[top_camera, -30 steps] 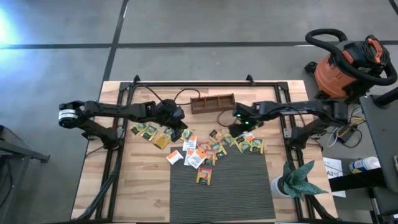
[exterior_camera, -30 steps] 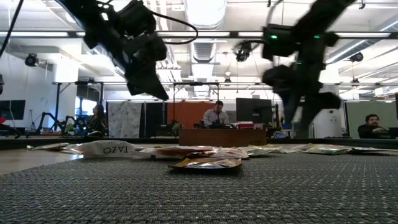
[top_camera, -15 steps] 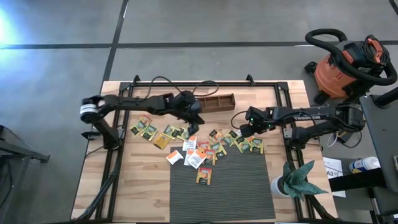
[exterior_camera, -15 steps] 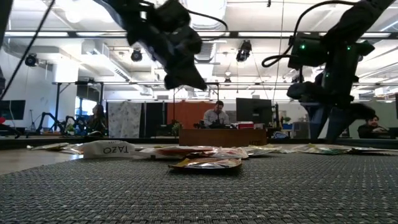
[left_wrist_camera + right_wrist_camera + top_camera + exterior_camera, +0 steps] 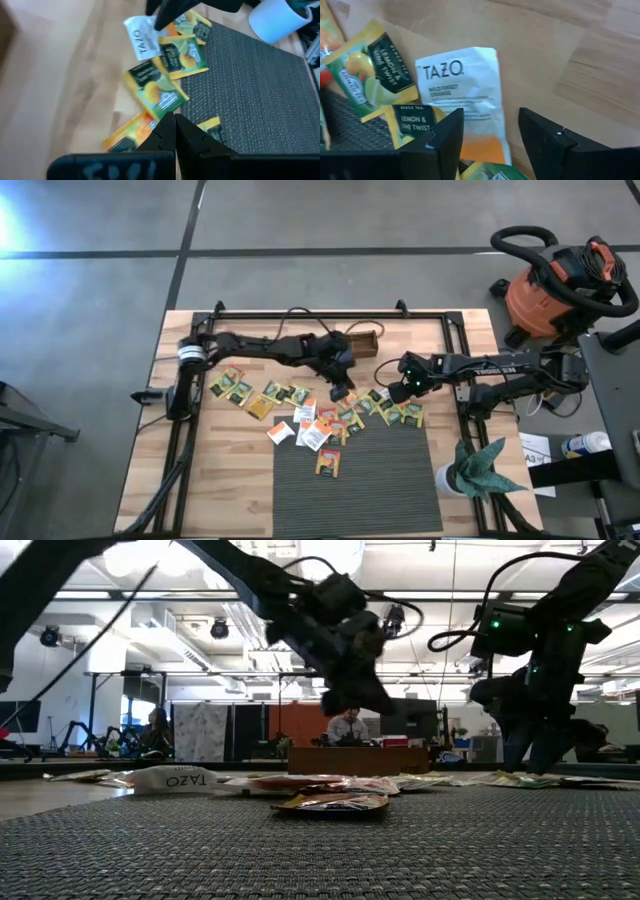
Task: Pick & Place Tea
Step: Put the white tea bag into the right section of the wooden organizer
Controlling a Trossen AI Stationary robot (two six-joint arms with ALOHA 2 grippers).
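Many tea sachets (image 5: 318,420), mostly yellow-green with some orange and white, lie flat and scattered on the wooden table and on the far edge of the dark mat (image 5: 350,485). One lies alone on the mat (image 5: 328,463). My left gripper (image 5: 343,392) hangs shut and empty above the middle of the pile; its shut fingers (image 5: 175,132) are over yellow-green sachets (image 5: 155,92). My right gripper (image 5: 398,392) stands open at the pile's right end. Its fingers straddle a white TAZO sachet (image 5: 465,95) below them; I see no touch.
A brown wooden tray (image 5: 362,340) stands at the table's far side, partly behind my left arm. A white cup with a green plant (image 5: 478,470) stands at the near right. A black frame (image 5: 300,313) borders the table. A vacuum (image 5: 560,290) stands off the table.
My left gripper has swept, still shut, from the left part of the pile toward the table's right, tipping further down, and now hangs above the pile's middle. My right gripper, still open, has drawn back a little toward the right edge and sunk lower.
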